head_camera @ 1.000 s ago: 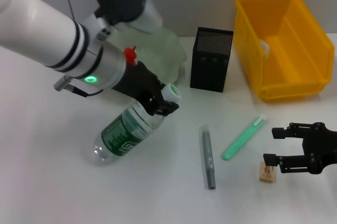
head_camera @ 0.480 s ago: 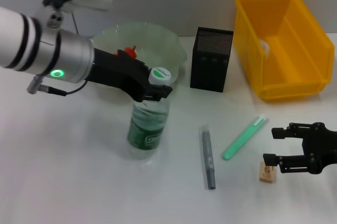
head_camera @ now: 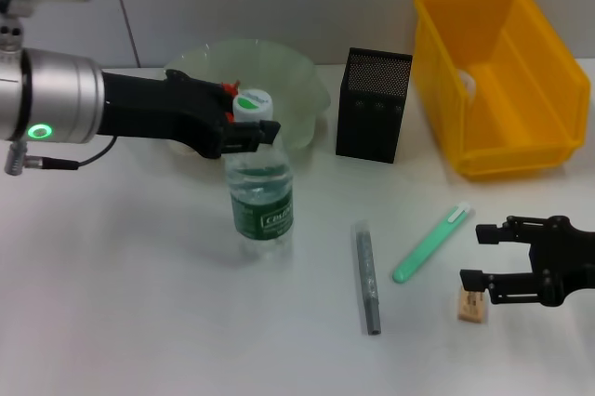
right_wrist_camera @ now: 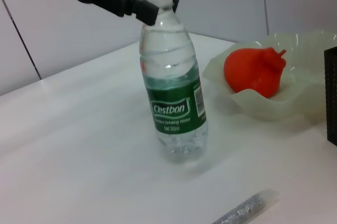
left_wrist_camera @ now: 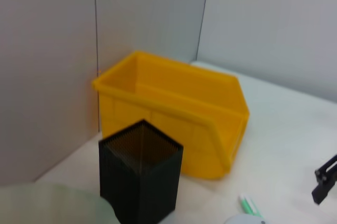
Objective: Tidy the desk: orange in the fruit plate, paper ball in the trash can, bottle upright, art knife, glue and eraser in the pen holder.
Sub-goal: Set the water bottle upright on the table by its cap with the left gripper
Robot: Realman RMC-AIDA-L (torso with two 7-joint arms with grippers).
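Nearest on the bench, right gripper [head_camera: 476,255] idles with jaws apart, tan eraser [head_camera: 472,306] just beside: small, stiff, light, pinch across short sides. Mid-bench, bottle [head_camera: 261,193] stands upright, left gripper [head_camera: 253,127] clamped at the neck under the cap; smooth clear plastic, likely slippery and top-heavy. Behind: orange [right_wrist_camera: 254,71] in fruit plate [head_camera: 296,71], mesh pen holder [head_camera: 373,105], yellow trash can [head_camera: 498,78].

The Cestbon water bottle [head_camera: 261,190] stands upright; the orange [right_wrist_camera: 254,71] lies in the fruit plate [head_camera: 297,75] at its 12 o'clock; the eraser [head_camera: 471,306] lies at its 4 o'clock.
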